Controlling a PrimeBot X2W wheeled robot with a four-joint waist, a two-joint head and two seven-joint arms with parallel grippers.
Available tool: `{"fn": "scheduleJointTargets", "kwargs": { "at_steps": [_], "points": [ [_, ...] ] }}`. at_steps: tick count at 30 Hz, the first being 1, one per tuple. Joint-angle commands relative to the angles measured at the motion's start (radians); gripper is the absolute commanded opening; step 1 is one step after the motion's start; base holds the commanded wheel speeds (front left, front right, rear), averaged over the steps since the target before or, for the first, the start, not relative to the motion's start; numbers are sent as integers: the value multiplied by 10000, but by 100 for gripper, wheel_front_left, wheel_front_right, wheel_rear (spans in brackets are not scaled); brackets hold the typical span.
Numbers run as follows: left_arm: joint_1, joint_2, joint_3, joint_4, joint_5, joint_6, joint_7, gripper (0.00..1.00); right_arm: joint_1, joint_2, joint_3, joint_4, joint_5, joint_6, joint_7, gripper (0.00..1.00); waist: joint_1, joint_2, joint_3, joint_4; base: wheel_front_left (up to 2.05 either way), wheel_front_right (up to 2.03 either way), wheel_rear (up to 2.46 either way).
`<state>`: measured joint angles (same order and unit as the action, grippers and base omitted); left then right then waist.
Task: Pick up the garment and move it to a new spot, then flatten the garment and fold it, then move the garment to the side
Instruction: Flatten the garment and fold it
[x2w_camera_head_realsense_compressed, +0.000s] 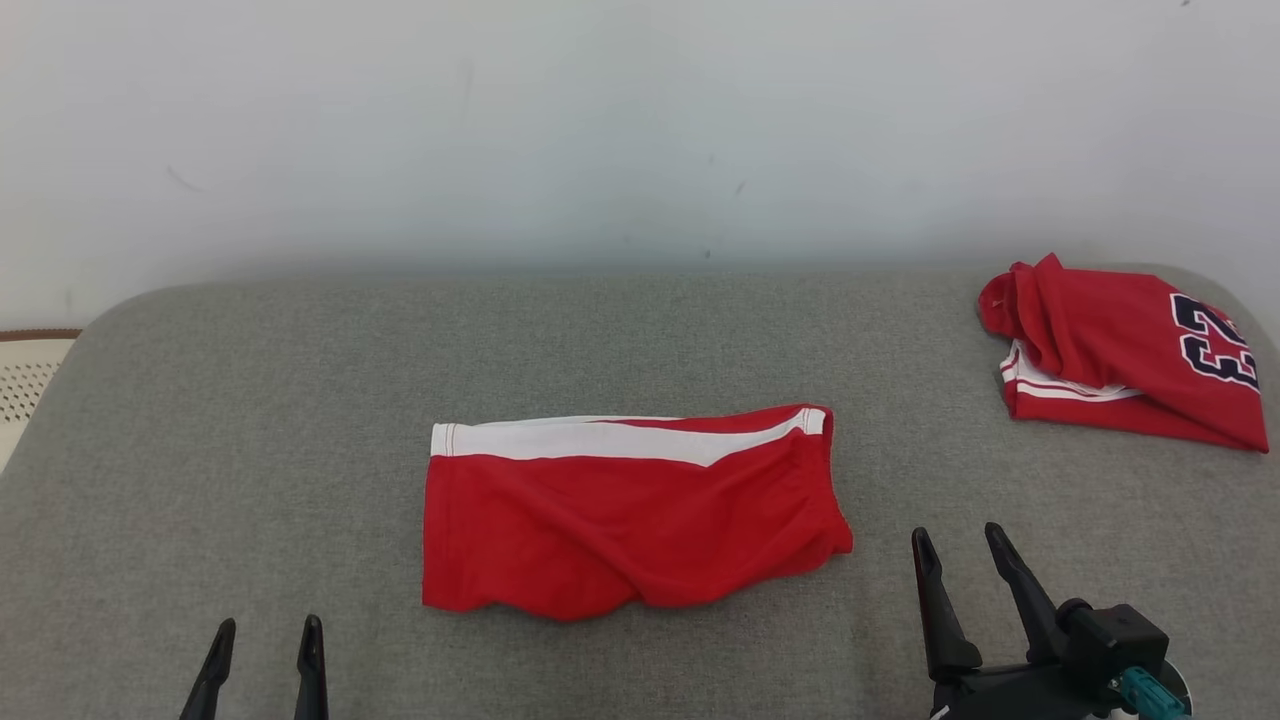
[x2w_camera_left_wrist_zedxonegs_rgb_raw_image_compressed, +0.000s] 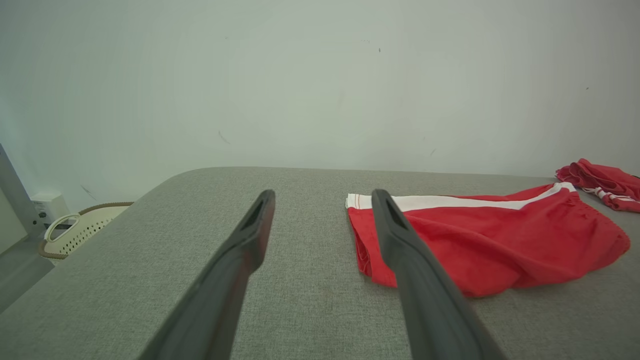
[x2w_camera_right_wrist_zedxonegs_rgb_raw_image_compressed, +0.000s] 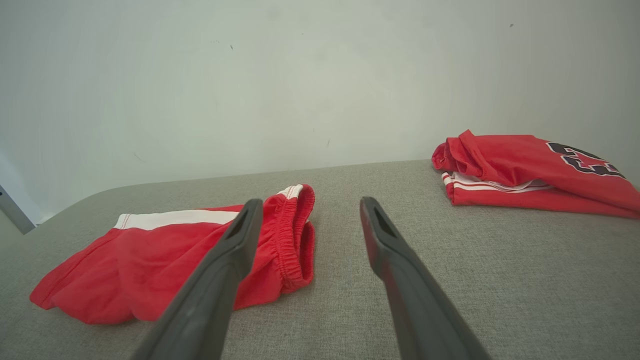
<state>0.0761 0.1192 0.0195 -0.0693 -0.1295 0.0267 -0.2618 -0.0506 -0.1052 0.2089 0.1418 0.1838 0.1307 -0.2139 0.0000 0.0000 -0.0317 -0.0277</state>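
— Ahead of the left gripper and off to its right lie the red shorts, on the grey pad. Do you see it the same way?

— Yes. From the right gripper they lie to its left, near its fingertips but not touching them. The waistband is the end turned toward this gripper.

— How do the grippers stand?

— Both have their fingers spread wide, and both hold nothing.

— In which direction do the shorts run?

— Their long side runs from one gripper toward the other, so across the fingers and not along them. The white stripe is on the edge far from both.

— Which arm is nearer?

— The right one, in my judgement. Its tips are near the waistband corner, and the left tips are farther from the hem corner.

— The shorts look already laid in half to me.

— To me also, but I cannot be sure. If it is so, only the move to the side is left, and the right gripper must reach to its left for the waistband. The red jersey lies ahead of it and to its right, well apart from the shorts.
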Motion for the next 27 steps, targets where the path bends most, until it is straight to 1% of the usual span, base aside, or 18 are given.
{"fn": "scheduleJointTargets", "kwargs": {
  "at_steps": [1, 16, 19, 23, 27],
  "points": [
    [31, -18, 44, 5, 76, -56, -41, 100, 57, -19, 13, -10, -39, 1, 26, 100, 0, 0, 2, -7, 0, 0, 0],
    [3, -214, 264, 93, 280, -234, -41, 100, 78, 23, -108, -68, -64, 1, 81, 100, 0, 0, 40, -15, 0, 0, 0],
    [-27, -263, 287, 120, 321, -224, -41, 100, -214, 65, 77, 59, -132, 1, 190, 100, 0, 0, 74, -16, 0, 0, 0],
    [-190, -333, 189, 194, 354, -306, -41, 100, -879, 82, 265, 558, -187, 1, 411, 100, 0, 0, 171, 117, 0, 0, 0],
    [-336, -408, -6, 286, 383, -406, -41, 100, -1873, 115, 221, 1596, -319, 1, 703, 100, 0, 0, 254, 410, 0, 0, 0]
  ]
}}
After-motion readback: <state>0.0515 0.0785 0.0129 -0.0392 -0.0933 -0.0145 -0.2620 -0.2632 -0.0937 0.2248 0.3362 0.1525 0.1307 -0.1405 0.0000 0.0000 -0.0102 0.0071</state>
